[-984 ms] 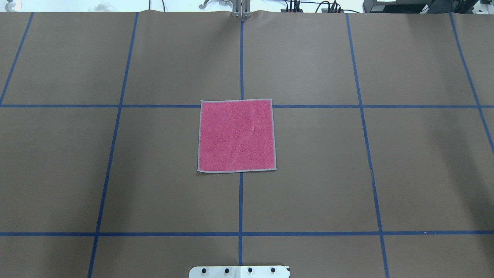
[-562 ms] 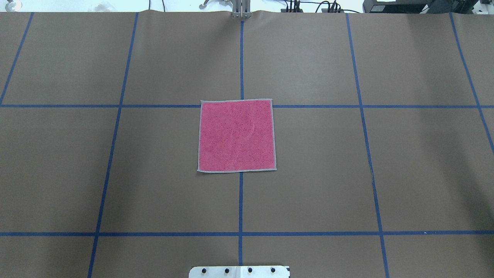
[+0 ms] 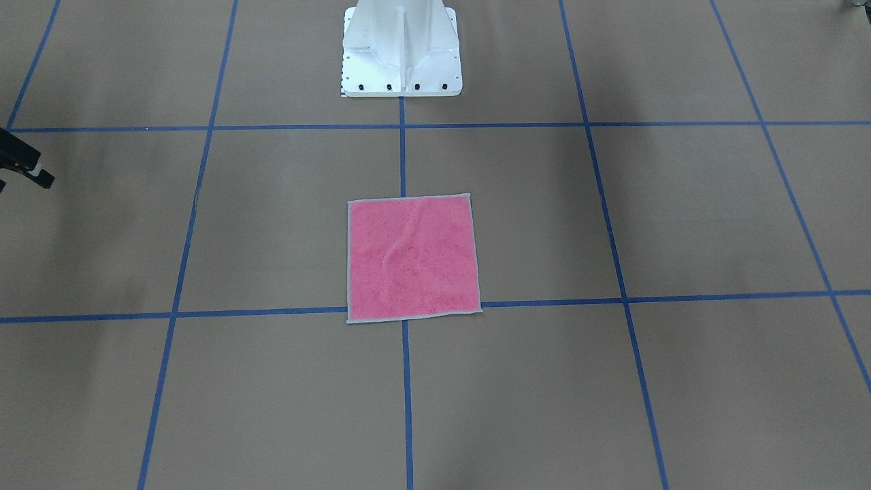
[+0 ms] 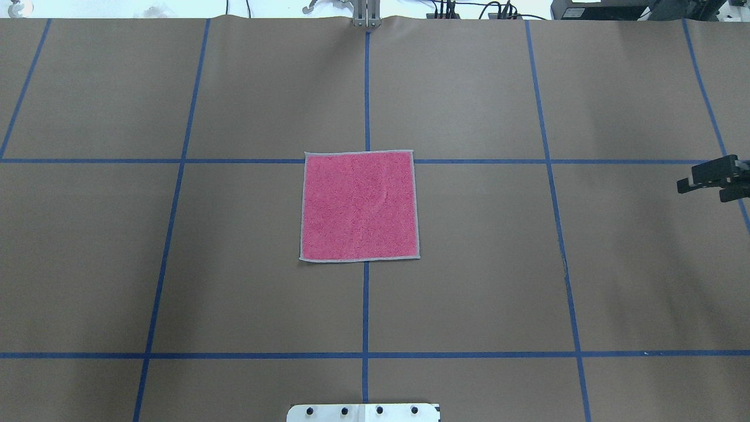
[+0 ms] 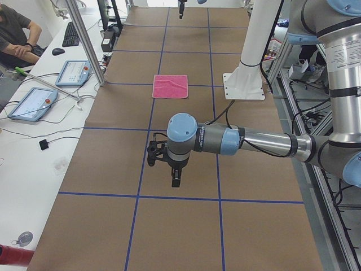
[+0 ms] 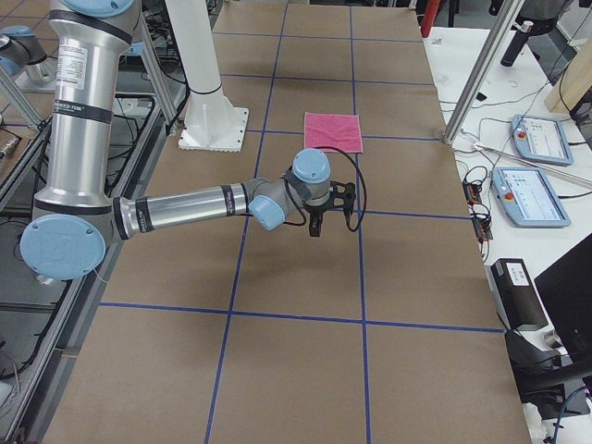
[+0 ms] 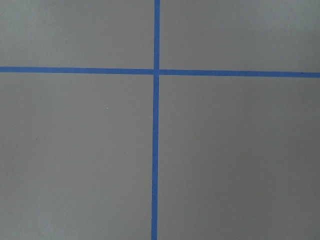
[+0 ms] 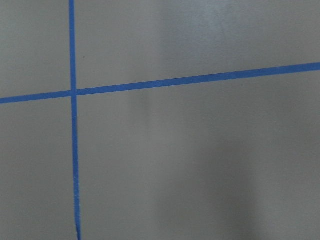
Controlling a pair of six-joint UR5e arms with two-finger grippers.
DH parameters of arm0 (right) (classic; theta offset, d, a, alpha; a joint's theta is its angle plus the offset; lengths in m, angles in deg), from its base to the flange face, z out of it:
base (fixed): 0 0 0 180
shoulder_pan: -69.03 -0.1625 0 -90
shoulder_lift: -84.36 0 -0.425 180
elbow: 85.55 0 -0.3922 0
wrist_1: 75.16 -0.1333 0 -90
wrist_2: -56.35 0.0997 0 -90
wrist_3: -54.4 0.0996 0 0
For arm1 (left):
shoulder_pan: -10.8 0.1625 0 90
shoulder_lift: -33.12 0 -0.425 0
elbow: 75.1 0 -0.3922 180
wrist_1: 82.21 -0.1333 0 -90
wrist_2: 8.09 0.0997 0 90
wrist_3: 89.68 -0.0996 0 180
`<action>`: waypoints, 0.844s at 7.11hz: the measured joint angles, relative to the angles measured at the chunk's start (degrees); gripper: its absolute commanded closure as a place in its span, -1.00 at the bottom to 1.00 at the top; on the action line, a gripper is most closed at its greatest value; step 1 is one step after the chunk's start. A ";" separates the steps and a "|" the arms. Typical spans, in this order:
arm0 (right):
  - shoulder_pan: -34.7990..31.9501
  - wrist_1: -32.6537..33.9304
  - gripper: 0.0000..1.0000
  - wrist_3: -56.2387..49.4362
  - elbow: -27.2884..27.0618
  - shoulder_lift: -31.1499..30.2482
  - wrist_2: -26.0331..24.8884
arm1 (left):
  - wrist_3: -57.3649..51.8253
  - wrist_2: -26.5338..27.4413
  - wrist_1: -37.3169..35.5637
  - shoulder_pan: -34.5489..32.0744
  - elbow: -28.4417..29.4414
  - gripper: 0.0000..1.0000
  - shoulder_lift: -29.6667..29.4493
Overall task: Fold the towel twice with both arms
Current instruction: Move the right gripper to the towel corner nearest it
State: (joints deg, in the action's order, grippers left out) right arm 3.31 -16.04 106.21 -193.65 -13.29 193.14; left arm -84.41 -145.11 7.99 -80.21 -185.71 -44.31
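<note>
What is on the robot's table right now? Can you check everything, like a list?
Surface: brown table with a blue tape grid.
Job's things: towel at the centre, pink side up, unfolded, slightly wrinkled.
Clutter: nothing seen.
Tools: left tool and right tool hover over bare table, away from the towel; right one open, cannot tell if the left is open or shut.
Cables: black cable loops on the left arm.
Surroundings: white base; bench with tablets; seated person.

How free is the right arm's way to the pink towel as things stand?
Probably free, yes. The right gripper hangs over the bare brown paper-covered table, well off to the side of the pink towel, which lies flat and uncovered at the middle. Nothing stands between them.
</note>
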 measured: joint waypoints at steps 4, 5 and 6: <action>12.74 -1.18 -0.99 14.24 -2.79 7.13 -7.98 | 5.71 -2.43 0.22 2.67 -0.15 -1.00 -3.56; 16.72 -1.13 -0.98 20.63 -3.29 9.90 -11.50 | 10.14 -2.73 0.87 4.58 -0.21 -1.00 -5.71; 21.38 -0.94 -0.98 27.67 -3.48 13.07 -16.20 | 16.31 -2.79 3.10 7.05 -0.20 -1.00 -7.79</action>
State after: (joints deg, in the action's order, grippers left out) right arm 24.69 -16.98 133.88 -197.13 -0.22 176.94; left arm -68.10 -147.90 11.09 -73.16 -185.91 -52.10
